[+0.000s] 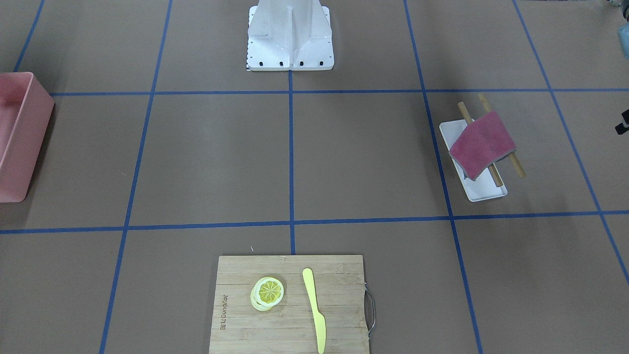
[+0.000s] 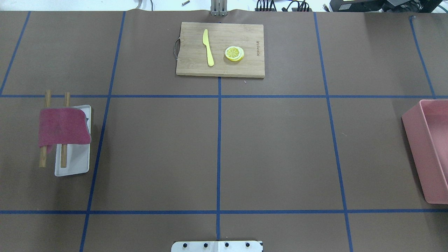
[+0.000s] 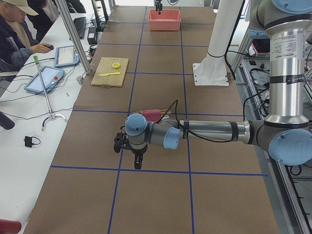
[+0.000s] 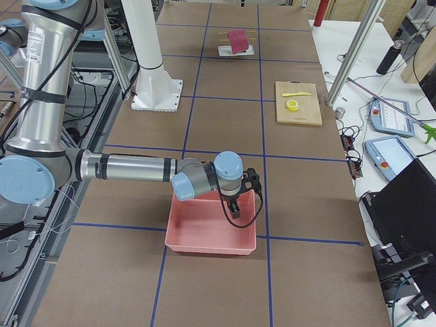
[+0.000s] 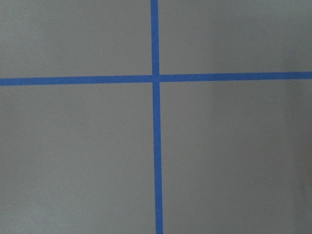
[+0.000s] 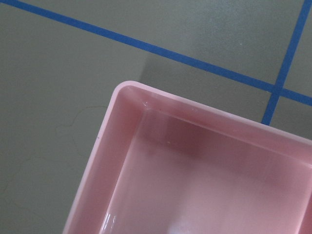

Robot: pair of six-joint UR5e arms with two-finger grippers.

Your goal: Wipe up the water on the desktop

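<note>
Two robot arms reached out low over a wide matte brown tabletop (image 2: 280, 147), which blue tape lines marked into large rectangles.

The wiping looked to be at its very start. A dark red cloth (image 2: 63, 127) hung folded over two wooden rods (image 2: 63, 155), which lay across a white tray (image 2: 75, 164) on the robot's left side. Neither arm touched the cloth. My reading was that everything remained to be done: taking the cloth, carrying it to the wet patch, and rubbing it dry.

The left claw (image 3: 138, 164) pointed down above the tabletop near the tray. It showed only in the side view, wide open and holding nothing. The right claw (image 4: 234, 210) hung over a pink bin (image 2: 430, 147) at the robot's far right. It was equally wide open.

The tabletop itself filled every view and looked flat, dull and evenly brown. No puddle or sheen stood out in the wide views. The right wrist view showed only faint curved outlines on the surface beside the bin's corner, and I could not say whether they were water. Across from the robot lay a bamboo cutting board (image 2: 220, 70) with lemon slices (image 2: 234, 53) and a yellow knife (image 2: 208, 47).
</note>
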